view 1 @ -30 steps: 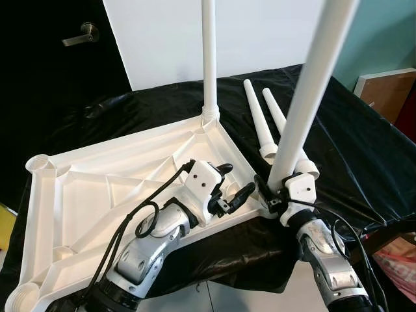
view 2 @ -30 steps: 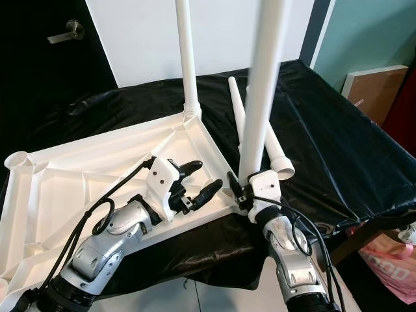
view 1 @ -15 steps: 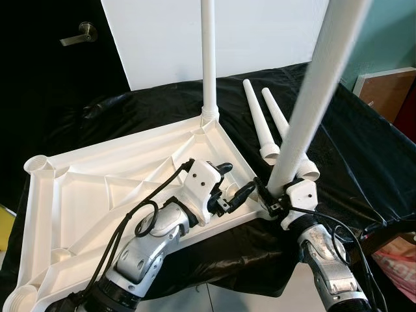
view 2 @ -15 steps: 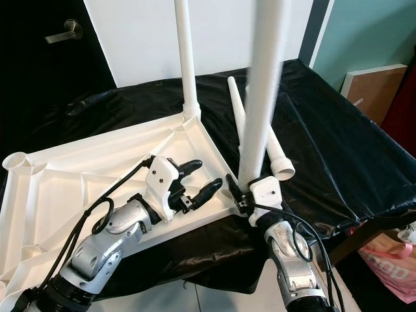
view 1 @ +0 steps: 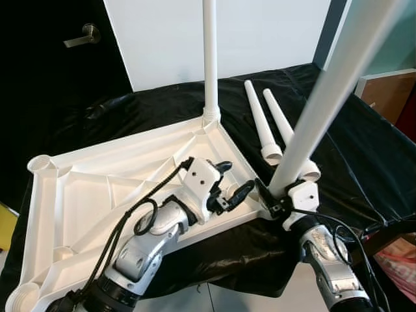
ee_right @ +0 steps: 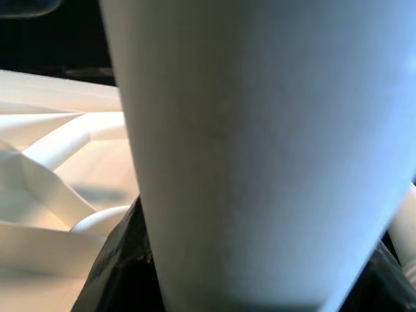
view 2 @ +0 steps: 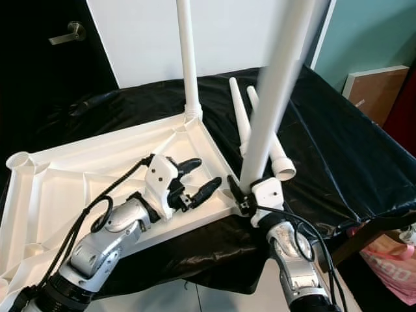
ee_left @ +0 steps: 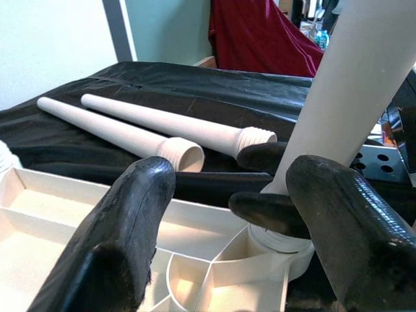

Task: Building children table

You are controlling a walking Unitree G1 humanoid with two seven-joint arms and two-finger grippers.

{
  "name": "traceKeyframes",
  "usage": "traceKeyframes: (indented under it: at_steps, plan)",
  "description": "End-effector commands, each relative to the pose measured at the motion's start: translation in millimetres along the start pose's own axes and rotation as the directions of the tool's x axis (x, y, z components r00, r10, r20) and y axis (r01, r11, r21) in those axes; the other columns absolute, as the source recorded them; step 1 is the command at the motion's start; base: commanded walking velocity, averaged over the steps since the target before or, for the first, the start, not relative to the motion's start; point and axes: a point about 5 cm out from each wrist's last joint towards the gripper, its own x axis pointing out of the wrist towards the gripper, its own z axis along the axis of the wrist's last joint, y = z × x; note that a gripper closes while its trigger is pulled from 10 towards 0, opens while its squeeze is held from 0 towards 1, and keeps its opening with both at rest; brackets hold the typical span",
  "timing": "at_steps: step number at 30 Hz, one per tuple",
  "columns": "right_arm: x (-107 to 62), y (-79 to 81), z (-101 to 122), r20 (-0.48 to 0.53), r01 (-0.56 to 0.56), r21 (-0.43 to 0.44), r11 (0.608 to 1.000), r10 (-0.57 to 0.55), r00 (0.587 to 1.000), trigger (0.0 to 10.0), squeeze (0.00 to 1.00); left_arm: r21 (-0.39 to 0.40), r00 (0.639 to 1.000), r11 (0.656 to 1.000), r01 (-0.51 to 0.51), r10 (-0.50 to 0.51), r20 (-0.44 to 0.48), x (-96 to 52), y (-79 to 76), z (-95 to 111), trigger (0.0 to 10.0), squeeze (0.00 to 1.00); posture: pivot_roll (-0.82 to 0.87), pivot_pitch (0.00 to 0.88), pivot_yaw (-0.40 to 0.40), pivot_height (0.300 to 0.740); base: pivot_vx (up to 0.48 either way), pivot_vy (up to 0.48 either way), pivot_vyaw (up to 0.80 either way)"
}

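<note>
White ribbed plastic tabletop (view 1: 97, 195) lies upside down on black cloth-covered table (view 1: 364, 149); everything else placed w/ ref to it. Right gripper (view 1: 268, 198) sits at the tabletop's near right corner, clenched round the base of a long white plastic table leg (view 1: 318, 107), whose lower end meets the corner socket there; leg leans off vertical, tilting up and to the right, away from the tabletop. Left gripper (view 1: 232, 179) hovers over the tabletop just inside that same corner, fingers (ee_left: 133, 221) spread apart, grasping nothing, leg base just beyond its tips. A second white leg (view 1: 209, 58) stands upright in the tabletop's far right corner. Two loose white tapered legs (view 1: 270, 123) lie side by side on the cloth, just right of the tabletop.
</note>
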Motion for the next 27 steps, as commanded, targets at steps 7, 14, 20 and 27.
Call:
traceKeyframes:
  at_steps: [7, 14, 20, 27]
  plan:
    - [-6.2, 13.6, -16.5, -0.100, -0.113, 0.031, 0.993, 0.116, 0.988, 10.0, 0.00, 0.018, 0.990, 0.990, 0.138, -0.138, 0.001, 0.6, -7.4, 4.1, 10.0, 0.00, -0.16, 0.035, 0.055, 0.740, 0.000, 0.000, 0.00]
    - [-6.0, 8.1, -20.4, -0.142, -0.060, 0.202, 0.978, 0.090, 0.986, 10.0, 0.00, 0.017, 0.990, 0.990, 0.142, -0.143, 0.002, 0.4, -9.0, 4.0, 10.0, 0.00, -0.16, 0.030, 0.052, 0.740, 0.000, 0.000, 0.00]
    - [-4.4, 2.8, -26.4, -0.206, -0.003, 0.276, 0.961, 0.062, 0.977, 10.0, 0.00, 0.018, 0.989, 0.989, 0.148, -0.148, 0.002, 0.7, -10.1, 3.7, 10.0, 0.00, -0.16, 0.027, 0.051, 0.740, 0.000, 0.000, 0.00]
    - [-5.8, 1.4, -31.3, -0.251, 0.008, 0.273, 0.962, 0.064, 0.966, 10.0, 0.00, 0.017, 0.989, 0.989, 0.149, -0.149, 0.001, 0.3, -10.3, 3.6, 10.0, 0.00, -0.16, 0.025, 0.050, 0.740, 0.000, 0.000, 0.00]
